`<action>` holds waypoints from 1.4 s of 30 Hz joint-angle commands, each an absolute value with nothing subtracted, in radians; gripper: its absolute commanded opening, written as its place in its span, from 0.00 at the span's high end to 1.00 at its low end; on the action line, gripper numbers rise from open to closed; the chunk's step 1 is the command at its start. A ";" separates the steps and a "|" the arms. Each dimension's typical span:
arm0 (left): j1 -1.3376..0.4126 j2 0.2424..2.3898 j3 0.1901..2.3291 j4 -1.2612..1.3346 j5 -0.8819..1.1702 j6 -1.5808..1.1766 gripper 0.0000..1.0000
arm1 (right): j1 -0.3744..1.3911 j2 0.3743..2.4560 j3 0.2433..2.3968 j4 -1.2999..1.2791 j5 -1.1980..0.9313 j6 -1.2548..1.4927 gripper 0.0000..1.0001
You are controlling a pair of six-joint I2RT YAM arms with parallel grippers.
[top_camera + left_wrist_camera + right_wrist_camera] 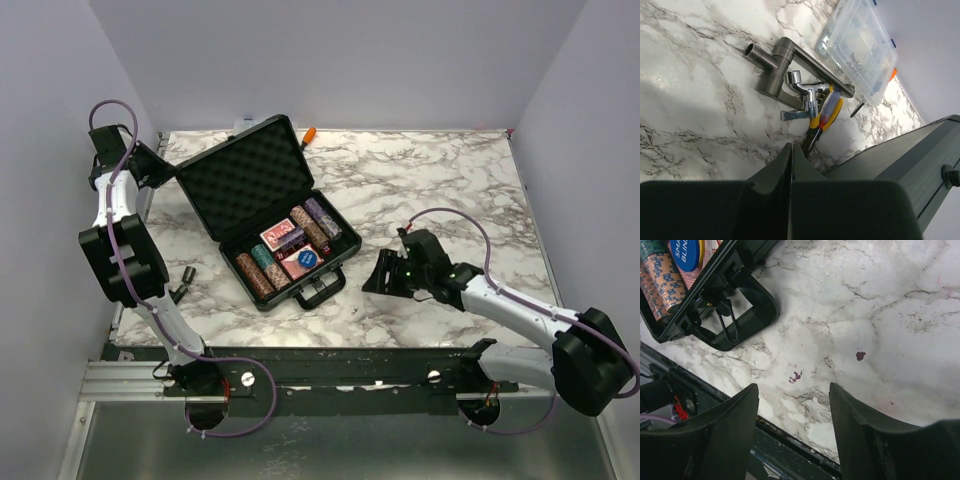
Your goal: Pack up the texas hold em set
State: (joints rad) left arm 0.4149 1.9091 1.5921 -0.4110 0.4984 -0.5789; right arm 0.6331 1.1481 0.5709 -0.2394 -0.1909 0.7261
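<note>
The lid of the open briefcase (245, 188) hides nearly all of the clear box (245, 122) at the far left; only the tip of an orange handle (310, 132) shows past it. Two dark bits (184, 281) at the near left are too small to tell. The left wrist view cuts the clear box at its top edge, and pliers (826, 116) lie half under a metal tap (782, 51). The right wrist view cuts off the blue button (686, 252), its lettering and the chip stacks (662, 282).
</note>
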 commanded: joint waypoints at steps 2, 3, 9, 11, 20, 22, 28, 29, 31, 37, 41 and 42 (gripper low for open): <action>0.383 1.856 1.567 -0.428 0.595 -0.552 1.00 | 0.636 1.208 0.562 -0.143 -0.259 0.764 0.39; 0.381 1.847 1.558 -0.426 0.595 -0.552 1.00 | 0.637 1.219 0.567 -0.126 -0.263 0.772 0.39; 0.359 1.787 1.499 -0.418 0.592 -0.551 1.00 | 0.636 1.291 0.587 -0.043 -0.277 0.813 0.39; 0.355 1.768 1.485 -0.419 0.591 -0.551 1.00 | 0.635 1.317 0.591 -0.011 -0.285 0.829 0.39; 0.348 1.714 1.422 -0.419 0.583 -0.552 1.00 | 0.643 1.421 0.683 0.083 -0.343 0.894 0.40; 0.341 1.697 1.409 -0.418 0.581 -0.551 1.00 | 0.658 1.419 0.709 0.100 -0.356 0.915 0.40; 0.318 1.654 1.378 -0.418 0.574 -0.548 1.00 | 0.673 1.446 0.799 0.095 -0.324 0.963 0.40; 0.317 1.648 1.367 -0.418 0.574 -0.545 1.00 | 0.674 1.455 0.813 0.096 -0.316 0.976 0.40; 0.314 1.635 1.352 -0.419 0.573 -0.542 1.00 | 0.674 1.480 0.831 0.120 -0.314 1.005 0.41; 0.308 1.613 1.324 -0.418 0.579 -0.534 1.00 | 0.685 1.590 0.958 0.163 -0.332 1.070 0.46; 0.292 1.599 1.307 -0.419 0.577 -0.528 1.00 | 0.687 1.658 1.096 0.150 -0.308 1.109 0.57; 0.286 1.594 1.307 -0.419 0.578 -0.528 1.00 | 0.687 1.678 1.139 0.132 -0.302 1.113 0.59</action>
State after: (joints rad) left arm 0.3149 1.6382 1.3266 -0.3996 0.5415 -0.5518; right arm 0.6796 1.6283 1.0023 0.1177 -0.3180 1.0660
